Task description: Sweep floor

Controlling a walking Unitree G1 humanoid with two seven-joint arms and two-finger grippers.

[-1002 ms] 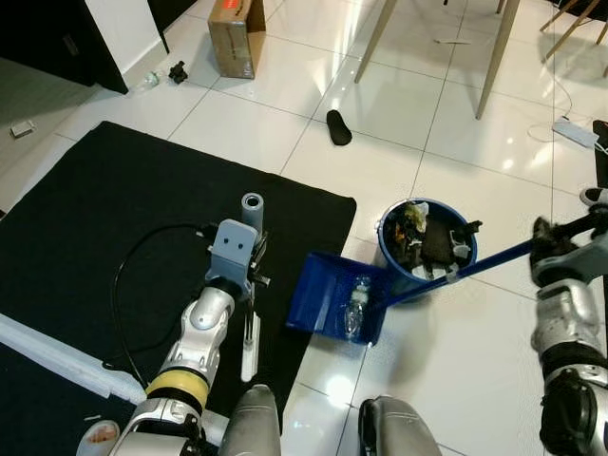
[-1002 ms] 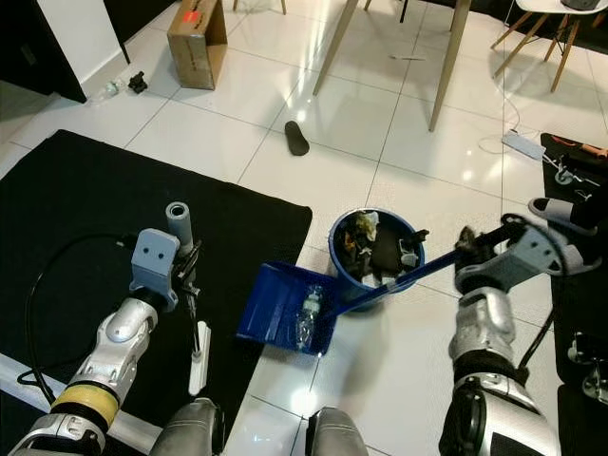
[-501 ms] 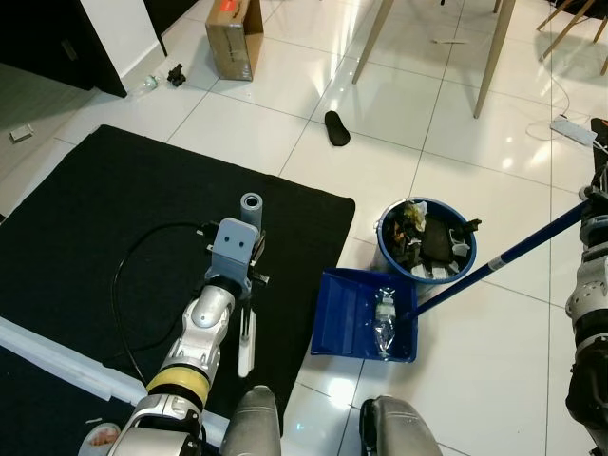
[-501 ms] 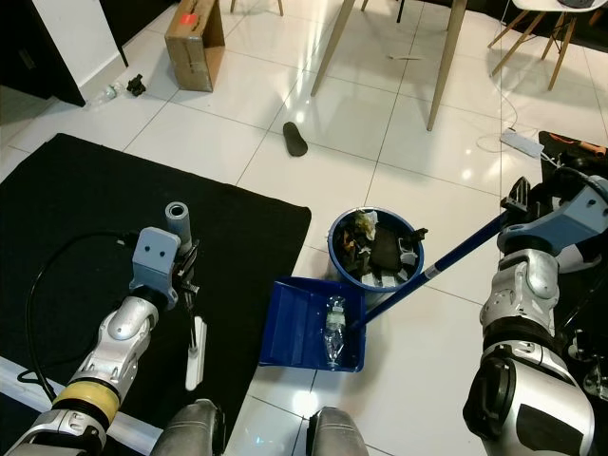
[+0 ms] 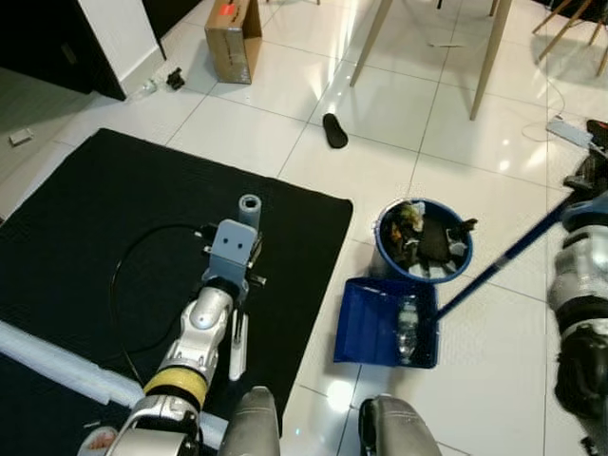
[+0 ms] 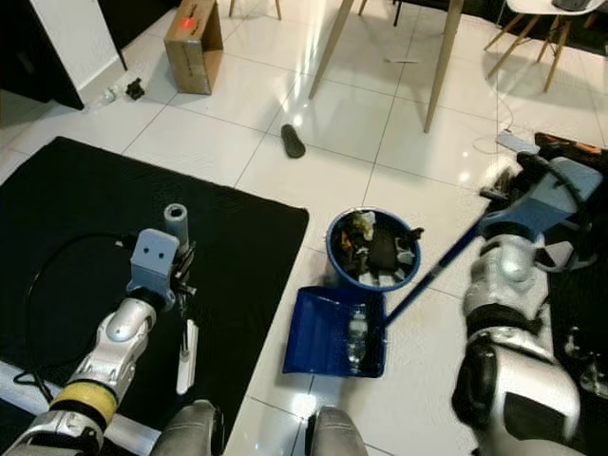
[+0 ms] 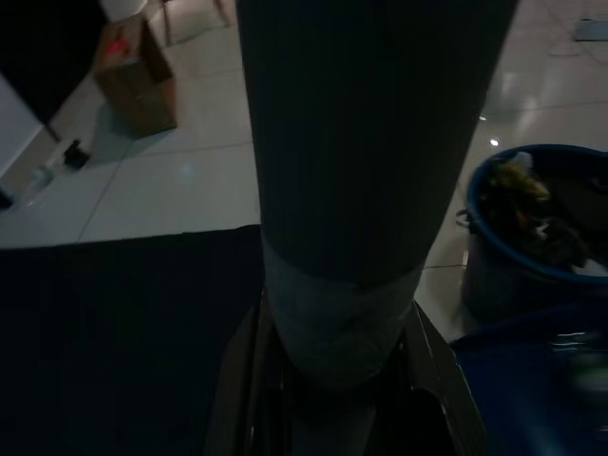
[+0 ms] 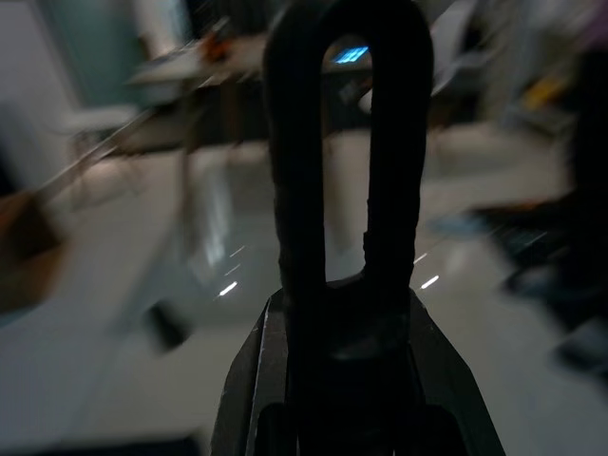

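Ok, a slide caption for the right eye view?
Right pincer holds the dustpan beside the bin, bottle inside.

You get bright, sharp pictures from both eye views. The white floor is shiny, and light bounces off it in white spots near the table legs far away and close to the robot's feet. The black mat on the left stays dark and soaks up the light. The left wrist view is dim, and the thick pole up close looks soft and fuzzy. The right wrist view is badly blurred; the room behind the dark loop is smeared.
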